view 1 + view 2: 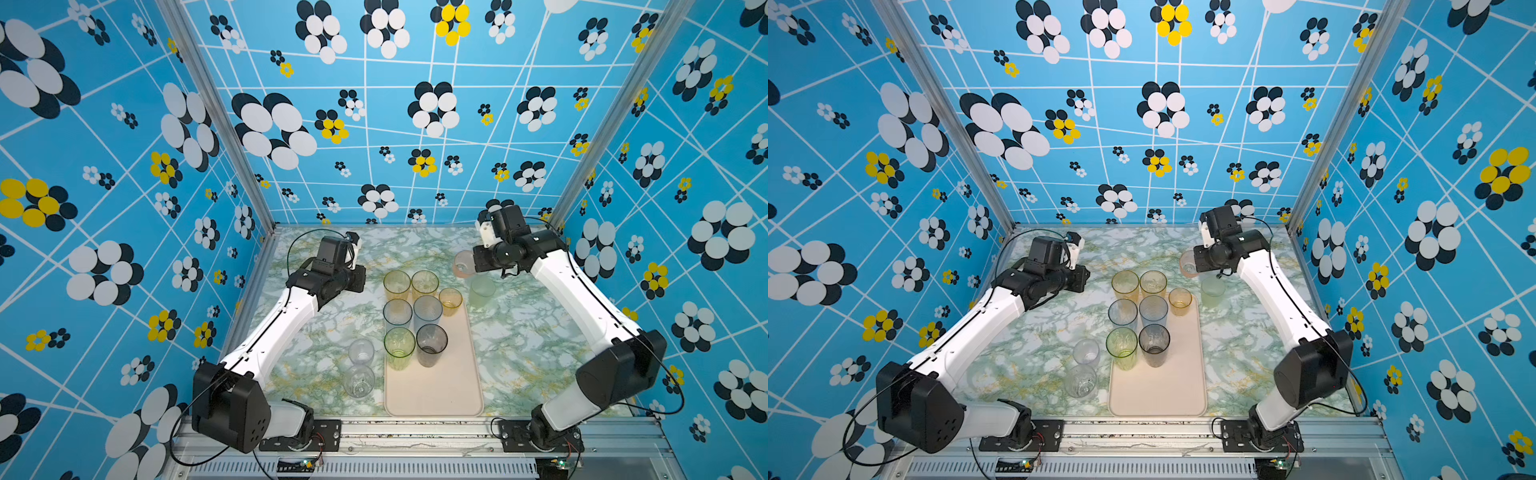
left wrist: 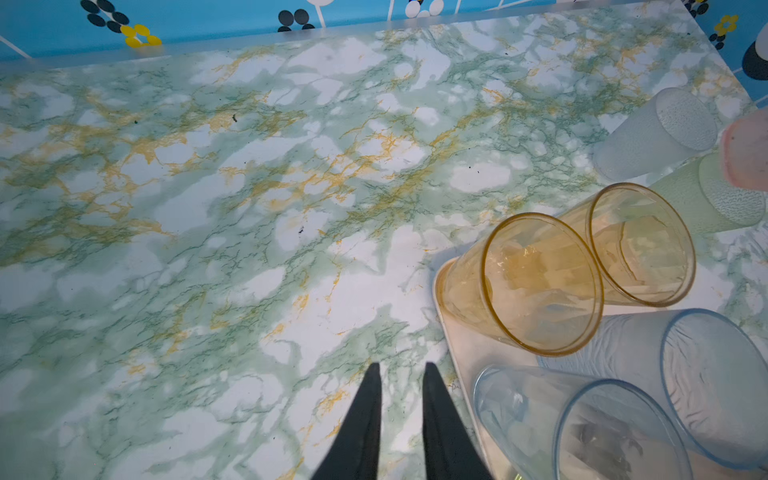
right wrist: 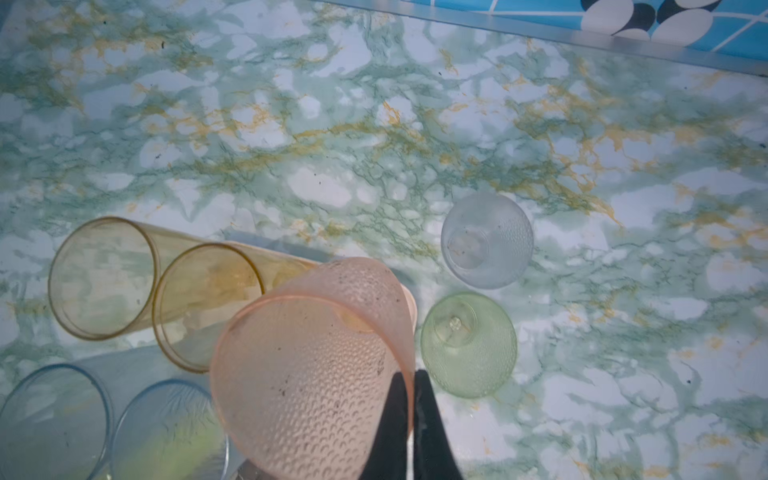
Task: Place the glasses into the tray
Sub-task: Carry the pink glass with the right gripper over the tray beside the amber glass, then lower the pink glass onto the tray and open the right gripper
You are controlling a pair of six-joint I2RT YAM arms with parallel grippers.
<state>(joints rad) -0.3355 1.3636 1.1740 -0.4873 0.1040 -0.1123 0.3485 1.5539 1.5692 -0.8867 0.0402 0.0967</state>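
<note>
Our right gripper clamps the rim of the pink dimpled plastic tumbler, tilted beyond the pale cream rectangular tray. We judge it light and slick. Our left gripper hangs parted, empty.

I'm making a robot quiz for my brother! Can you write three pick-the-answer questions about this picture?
1. The smoky grey glass stands: A in the tray; B beside it; C under it.
2. What colour does the right gripper hold? A blue; B pink; C grey.
3. The left gripper is: A empty; B gripping the tray; C gripping a glass.

1 A: it stands upright on the tray.
2 B: shut on the pink glass's wall.
3 A: nothing between its slightly parted jaws.
</note>
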